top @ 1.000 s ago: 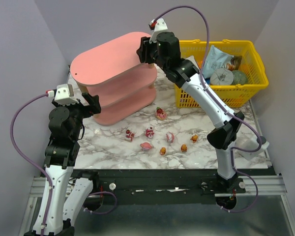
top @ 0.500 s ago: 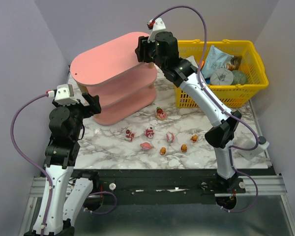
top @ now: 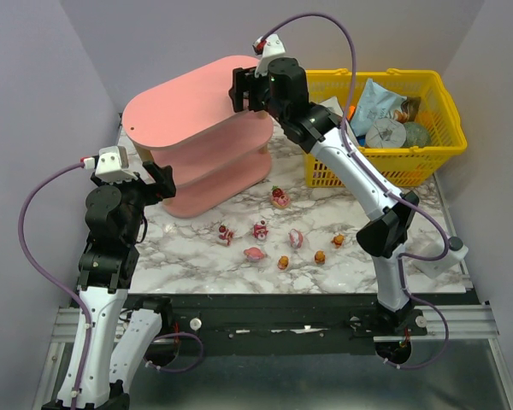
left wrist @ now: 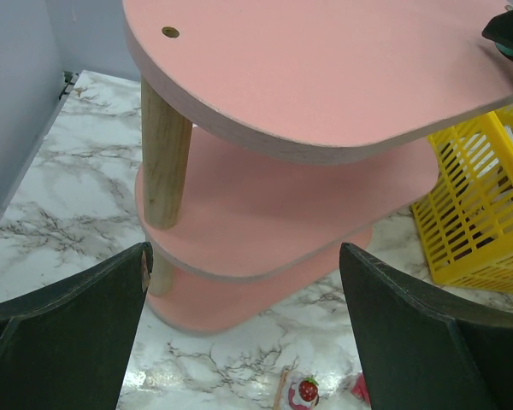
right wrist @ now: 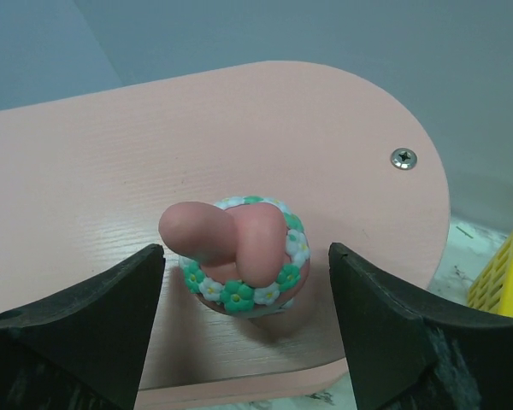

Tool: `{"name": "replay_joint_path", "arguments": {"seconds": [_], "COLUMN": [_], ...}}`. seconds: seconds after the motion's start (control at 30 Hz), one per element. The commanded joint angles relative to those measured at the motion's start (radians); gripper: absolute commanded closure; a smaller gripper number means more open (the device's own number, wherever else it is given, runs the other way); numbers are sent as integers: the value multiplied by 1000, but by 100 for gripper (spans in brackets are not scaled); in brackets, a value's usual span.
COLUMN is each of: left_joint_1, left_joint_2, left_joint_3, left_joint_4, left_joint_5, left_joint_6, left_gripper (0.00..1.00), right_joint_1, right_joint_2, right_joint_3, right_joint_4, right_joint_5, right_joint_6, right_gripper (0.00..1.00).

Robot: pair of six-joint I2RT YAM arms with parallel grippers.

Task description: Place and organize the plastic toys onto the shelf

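The pink three-tier shelf [top: 188,107] stands at the back left. On its top board [right wrist: 111,171] a pink toy with a ring of green and white flowers [right wrist: 239,252] rests by itself. My right gripper [right wrist: 244,295] is open, one finger on each side of that toy with a gap to both. Several plastic toys lie on the marble in front of the shelf, among them a strawberry-topped one [top: 280,198] and an orange one [top: 320,256]. My left gripper [top: 158,184] hangs open by the shelf's left end, nothing between its fingers [left wrist: 77,325].
A yellow mesh basket [top: 445,102] with packets stands at the back right, close to the shelf's right end. The right arm reaches over the shelf's top board. Grey walls close in on the left, back and right.
The right gripper's jaws have spread apart and let go of the flower-ringed toy on the top board. The right wrist has shifted slightly left. The left arm has not moved.
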Motion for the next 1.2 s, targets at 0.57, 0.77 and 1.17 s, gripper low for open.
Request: {"name": "replay_joint_path", "arguments": {"seconds": [0.57,0.77,1.17], "left_joint_1": [10,10,10], "left_joint_2": [-10,-6,14], "left_joint_3": [8,-1,-18], "left_joint_4": [-19,-8,3], "left_joint_5": [-36,-18,10], "left_joint_6": [-5,-13,-22], "left_gripper": [1,1,1], "right_joint_1": [-5,-5,-5], "right_joint_2": [-414,-621,-768], "right_joint_3": [-483,-773,-1287], "right_joint_4": [88,111,234], "right_joint_5": [-115,-207,-247], "right_joint_6": [-38,11,58], "right_gripper": [0,0,1]}}
